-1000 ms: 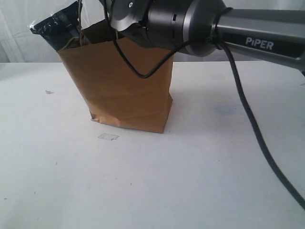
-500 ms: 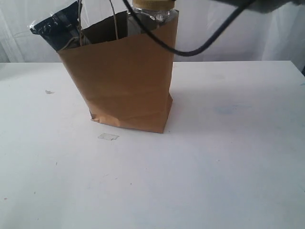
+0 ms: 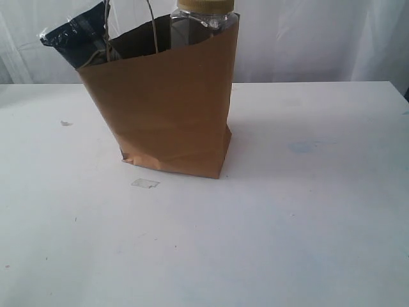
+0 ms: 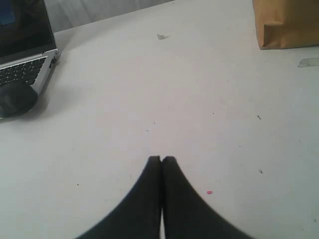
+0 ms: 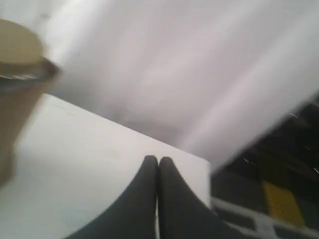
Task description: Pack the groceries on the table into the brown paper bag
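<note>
Standing upright toward eleven o'clock on the white surface (image 3: 287, 224), the brown paper bag (image 3: 166, 109) holds the yellow-lidded jar (image 3: 204, 22) at its one o'clock and the navy packet (image 3: 73, 38) at eleven, so with no grocery visible outside packing looks done, the left end effector (image 4: 161, 160) and right end effector (image 5: 158, 160) both pinched together, empty.

The left gripper (image 4: 161, 159) is matte black, with two smooth fingers (image 4: 142, 204) that are broad at the base and curve inward to narrow, blunt tips. A thin seam runs between them. The right gripper (image 5: 158, 159) has the same tapered shape in dark charcoal, its edges blurred.
</note>
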`<state>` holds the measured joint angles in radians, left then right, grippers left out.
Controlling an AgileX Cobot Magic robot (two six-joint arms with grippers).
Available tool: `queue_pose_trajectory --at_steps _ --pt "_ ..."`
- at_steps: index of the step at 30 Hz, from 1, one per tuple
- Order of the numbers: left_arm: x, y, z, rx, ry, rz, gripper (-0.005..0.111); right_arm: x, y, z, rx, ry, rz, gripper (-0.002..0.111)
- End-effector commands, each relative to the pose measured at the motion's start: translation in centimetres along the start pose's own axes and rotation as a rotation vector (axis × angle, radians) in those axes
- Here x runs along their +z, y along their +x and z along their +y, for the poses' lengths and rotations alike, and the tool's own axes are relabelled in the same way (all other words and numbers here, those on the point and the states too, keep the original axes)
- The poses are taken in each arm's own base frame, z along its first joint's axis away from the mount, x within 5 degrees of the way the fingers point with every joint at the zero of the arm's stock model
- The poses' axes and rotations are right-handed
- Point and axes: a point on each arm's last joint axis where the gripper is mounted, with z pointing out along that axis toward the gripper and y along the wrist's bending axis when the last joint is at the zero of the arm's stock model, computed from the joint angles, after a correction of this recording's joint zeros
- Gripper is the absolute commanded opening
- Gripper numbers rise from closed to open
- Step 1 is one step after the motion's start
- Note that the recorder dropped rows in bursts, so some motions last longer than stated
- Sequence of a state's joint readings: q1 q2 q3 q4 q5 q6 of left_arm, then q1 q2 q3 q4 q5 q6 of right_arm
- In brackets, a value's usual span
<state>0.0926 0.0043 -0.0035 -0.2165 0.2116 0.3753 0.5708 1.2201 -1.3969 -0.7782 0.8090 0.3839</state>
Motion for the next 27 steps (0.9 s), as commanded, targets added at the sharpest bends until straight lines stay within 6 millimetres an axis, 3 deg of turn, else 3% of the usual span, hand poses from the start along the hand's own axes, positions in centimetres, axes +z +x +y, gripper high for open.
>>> queue_pose_trajectory --at_steps 1,2,4,7,12,18,20,23,25,27 --pt "0.0 0.1 -0.1 0.000 0.007 -0.005 0.000 -1.3 8.4 -5.6 0.104 0.347 0.152 0.000" --pt "0.0 0.1 -0.1 0.000 0.007 -0.005 0.000 -2.6 10.5 -6.0 0.130 0.362 0.158 0.000" --pt "0.0 0.1 -0.1 0.000 0.007 -0.005 0.000 -5.3 12.2 -5.6 0.279 0.304 0.057 0.000" --pt "0.0 0.1 -0.1 0.000 0.007 -0.005 0.000 -9.8 13.2 -5.4 0.529 0.179 -0.061 0.000" --pt "0.0 0.1 -0.1 0.000 0.007 -0.005 0.000 -16.0 14.3 -6.7 0.627 0.173 -0.262 0.000" --pt "0.0 0.1 -0.1 0.000 0.007 -0.005 0.000 -20.4 15.9 -7.4 0.677 0.178 -0.426 0.000" --pt "0.0 0.1 -0.1 0.000 0.007 -0.005 0.000 -22.9 17.0 -7.4 0.703 0.289 -0.492 0.000" --pt "0.0 0.1 -0.1 0.000 0.007 -0.005 0.000 -25.9 19.3 -6.4 0.675 0.545 -0.452 0.000" --pt "0.0 0.1 -0.1 0.000 0.007 -0.005 0.000 -27.1 20.1 -5.9 0.660 0.584 -0.458 0.000" --pt "0.0 0.1 -0.1 0.000 0.007 -0.005 0.000 -26.8 19.3 -5.6 0.611 0.578 -0.538 0.000"
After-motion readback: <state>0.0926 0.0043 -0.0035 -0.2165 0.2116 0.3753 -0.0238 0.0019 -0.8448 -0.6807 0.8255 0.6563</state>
